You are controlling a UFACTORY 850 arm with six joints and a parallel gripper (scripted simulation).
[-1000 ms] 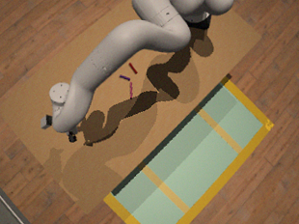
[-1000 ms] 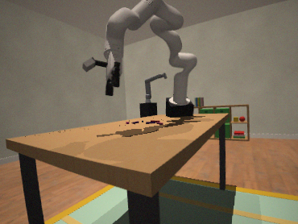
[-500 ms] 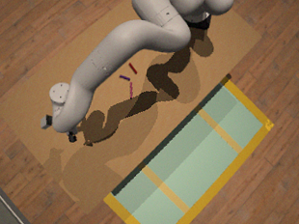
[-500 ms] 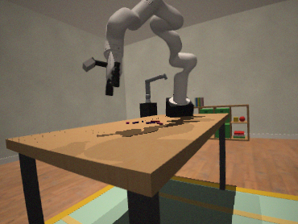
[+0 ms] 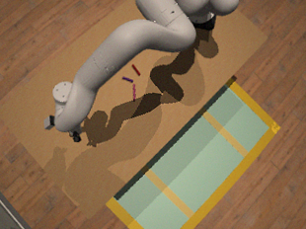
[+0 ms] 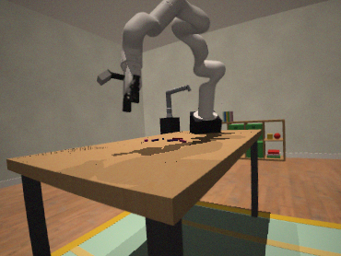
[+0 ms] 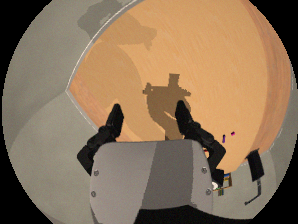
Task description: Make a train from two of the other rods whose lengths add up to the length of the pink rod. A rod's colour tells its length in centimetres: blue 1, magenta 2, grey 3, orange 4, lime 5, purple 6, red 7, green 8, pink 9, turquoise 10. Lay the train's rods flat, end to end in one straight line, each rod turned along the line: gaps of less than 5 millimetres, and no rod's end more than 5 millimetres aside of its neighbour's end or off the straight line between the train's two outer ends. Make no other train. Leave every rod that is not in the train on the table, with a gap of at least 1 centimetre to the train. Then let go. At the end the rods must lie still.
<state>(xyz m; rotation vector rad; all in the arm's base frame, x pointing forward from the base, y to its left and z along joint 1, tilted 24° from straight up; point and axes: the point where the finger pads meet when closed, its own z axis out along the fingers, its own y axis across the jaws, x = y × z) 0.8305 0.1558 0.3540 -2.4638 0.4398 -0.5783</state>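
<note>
Three rods lie near the middle of the table in the overhead view: a red rod [image 5: 136, 69], a purple rod [image 5: 127, 79] and a pink rod [image 5: 133, 92]. They lie apart from each other. In the side view they show as small dark marks [image 6: 166, 139] far back on the table. My gripper [image 5: 75, 136] hangs high above the table's near-left part, far from the rods. It is open and empty, as the wrist view [image 7: 149, 125] and the side view [image 6: 128, 98] show. The wrist view shows only tiny rod specks [image 7: 228, 137] at the right.
The arm's base [image 6: 205, 123] stands at the far end of the table. A green mat with a yellow border [image 5: 201, 163] lies on the floor beside the table. A shelf with coloured blocks [image 6: 264, 140] stands at the back wall.
</note>
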